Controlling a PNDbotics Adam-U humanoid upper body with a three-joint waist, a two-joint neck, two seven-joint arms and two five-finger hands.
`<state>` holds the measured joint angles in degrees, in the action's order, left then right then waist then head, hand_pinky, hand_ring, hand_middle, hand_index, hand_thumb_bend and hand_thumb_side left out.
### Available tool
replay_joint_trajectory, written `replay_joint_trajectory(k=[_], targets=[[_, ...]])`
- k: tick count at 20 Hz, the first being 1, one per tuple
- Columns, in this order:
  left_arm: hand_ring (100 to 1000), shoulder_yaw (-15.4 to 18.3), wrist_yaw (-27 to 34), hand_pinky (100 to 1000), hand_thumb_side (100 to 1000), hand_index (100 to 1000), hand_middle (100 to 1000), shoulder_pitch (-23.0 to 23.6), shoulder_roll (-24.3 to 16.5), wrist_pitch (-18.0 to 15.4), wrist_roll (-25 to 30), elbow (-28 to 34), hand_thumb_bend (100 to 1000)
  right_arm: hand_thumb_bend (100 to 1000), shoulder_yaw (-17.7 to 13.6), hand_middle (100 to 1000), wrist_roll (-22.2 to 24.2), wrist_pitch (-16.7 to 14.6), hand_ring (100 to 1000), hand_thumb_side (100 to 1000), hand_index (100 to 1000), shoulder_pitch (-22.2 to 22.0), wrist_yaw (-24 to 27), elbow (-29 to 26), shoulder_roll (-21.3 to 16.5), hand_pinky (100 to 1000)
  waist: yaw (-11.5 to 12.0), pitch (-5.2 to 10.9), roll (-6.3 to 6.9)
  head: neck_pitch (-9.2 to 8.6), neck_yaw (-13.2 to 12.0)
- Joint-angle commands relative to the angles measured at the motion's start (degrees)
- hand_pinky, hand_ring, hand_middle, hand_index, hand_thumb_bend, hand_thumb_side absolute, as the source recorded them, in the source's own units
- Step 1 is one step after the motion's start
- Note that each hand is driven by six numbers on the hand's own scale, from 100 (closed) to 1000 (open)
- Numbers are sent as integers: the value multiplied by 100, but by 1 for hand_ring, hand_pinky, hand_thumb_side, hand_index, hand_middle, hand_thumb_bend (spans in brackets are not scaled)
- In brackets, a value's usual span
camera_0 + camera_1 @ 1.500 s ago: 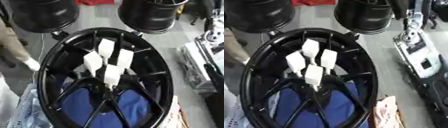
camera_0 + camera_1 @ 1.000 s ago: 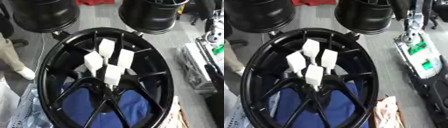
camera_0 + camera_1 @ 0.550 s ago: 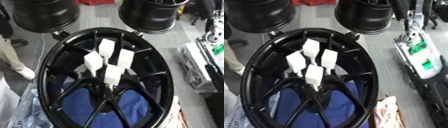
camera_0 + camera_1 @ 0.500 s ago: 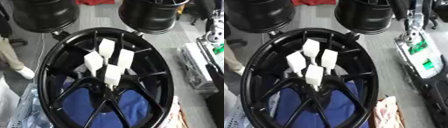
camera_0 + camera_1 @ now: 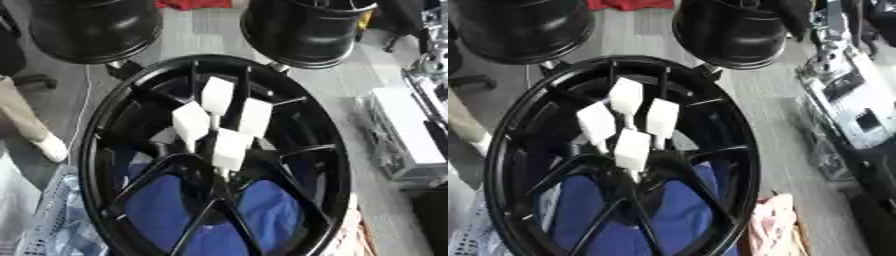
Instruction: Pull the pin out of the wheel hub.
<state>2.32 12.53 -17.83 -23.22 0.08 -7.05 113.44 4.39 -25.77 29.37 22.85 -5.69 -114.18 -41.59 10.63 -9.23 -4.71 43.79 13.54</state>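
A large black wheel hub (image 5: 325, 131) lies flat in the middle of both views, spokes running to its centre (image 5: 219, 182). Several pins with white rectangular tags stand upright near the centre: one at the back (image 5: 217, 95), one on the left (image 5: 191, 120), one on the right (image 5: 255, 116) and one at the front (image 5: 231, 149). My right hand shows at the right edge of both views, and nothing touches the pins.
Two black wheel barrels (image 5: 92, 27) (image 5: 306, 27) stand behind the hub. Blue cloth (image 5: 166, 210) lies under the spokes. Grey and silver equipment (image 5: 842, 95) fills the right side. A pink rag (image 5: 772, 225) and a mesh basket (image 5: 39, 227) flank the hub's front. A person's leg (image 5: 26, 120) stands at the left.
The hub and its pins have not moved. The person's leg at the left has shifted a little.
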Motion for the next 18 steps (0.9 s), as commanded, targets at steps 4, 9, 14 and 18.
replay_joint_trajectory(k=[4,9,14,18], targets=[[731,-11,8,914,699,758,697,-70,-110,-4,41,115,100,100,108,602,1392,255,681,403,725,399,-673,-41,-760,723,6,33,12,33,-31],[732,-24,-2,915,701,758,697,-64,-133,3,54,115,100,100,316,639,2624,290,722,313,756,769,-1172,-41,-1285,773,3,-13,0,33,-29],[732,-40,-10,915,702,758,697,-91,-162,-5,74,115,100,100,504,676,3651,161,753,276,778,1064,-1445,-41,-1707,808,-3,-73,-3,33,-21],[732,-52,-17,915,703,758,697,-110,-183,-8,86,115,100,100,675,701,4324,-45,775,265,793,1291,-1538,-41,-1968,832,-8,-134,-4,33,-16]])
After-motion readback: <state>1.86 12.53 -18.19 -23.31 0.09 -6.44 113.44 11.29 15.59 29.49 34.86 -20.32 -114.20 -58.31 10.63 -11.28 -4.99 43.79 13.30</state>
